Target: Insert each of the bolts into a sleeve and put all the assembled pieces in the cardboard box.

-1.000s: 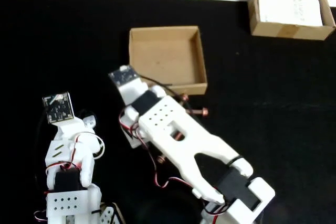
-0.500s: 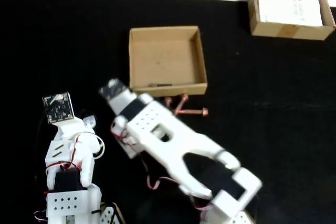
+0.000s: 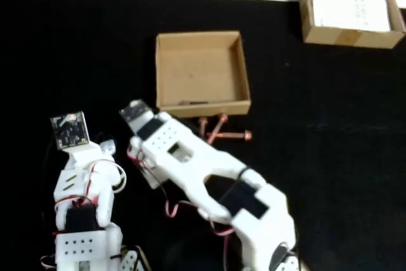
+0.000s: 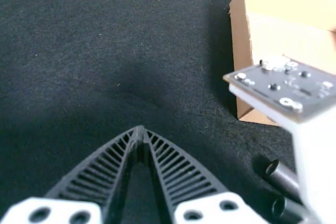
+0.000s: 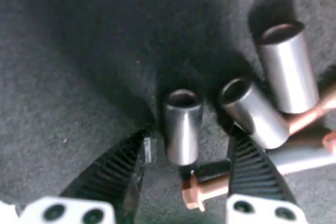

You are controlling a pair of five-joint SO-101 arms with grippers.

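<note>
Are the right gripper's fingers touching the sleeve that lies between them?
Apart. The right wrist view shows the sleeve between the open right gripper's fingers, with a strip of bare table on each side of it.

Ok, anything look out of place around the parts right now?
Nothing damaged, but the sleeves and bolts lie jumbled at odd angles, some touching. The open right gripper straddles one sleeve, with a bolt and another sleeve crowding in beside it.
</note>
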